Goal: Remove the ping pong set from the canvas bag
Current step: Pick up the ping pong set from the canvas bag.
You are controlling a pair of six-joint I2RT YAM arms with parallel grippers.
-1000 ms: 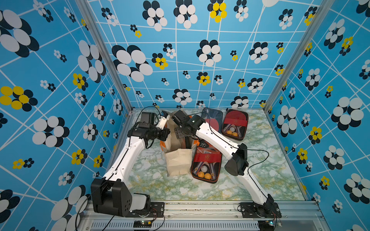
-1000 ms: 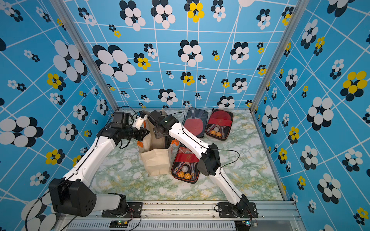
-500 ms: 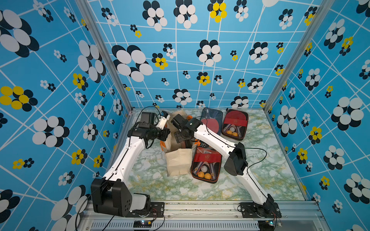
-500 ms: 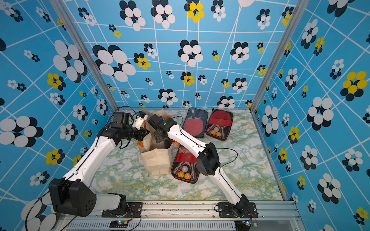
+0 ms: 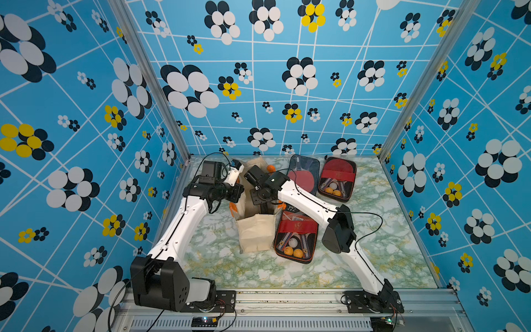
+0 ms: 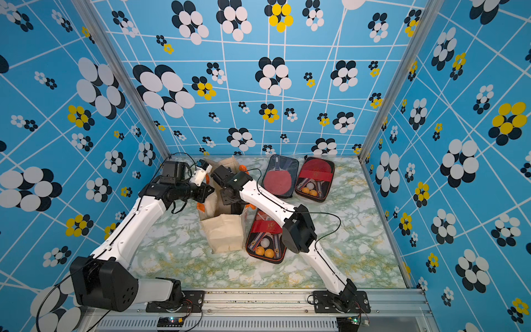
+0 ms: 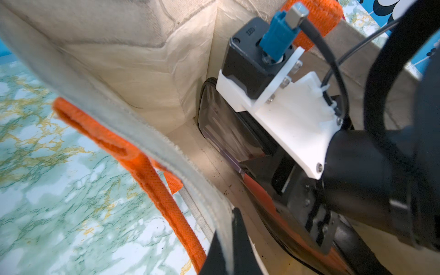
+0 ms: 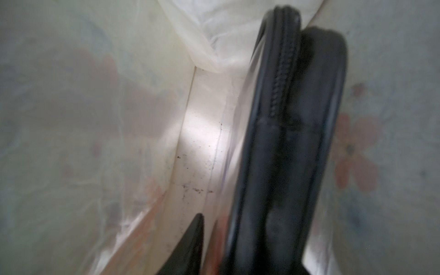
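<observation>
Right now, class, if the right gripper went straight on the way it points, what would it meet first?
Probably the black zippered case standing inside the canvas bag, right ahead; the blur leaves exact depth unclear.

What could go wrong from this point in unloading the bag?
The case stands on edge by the bag's wall. The right hand meets only its zipped edge, so it may slip. The left hand pinches just the soft rim, so the bag may lift along. Another set lying beside the bag could get knocked.
</observation>
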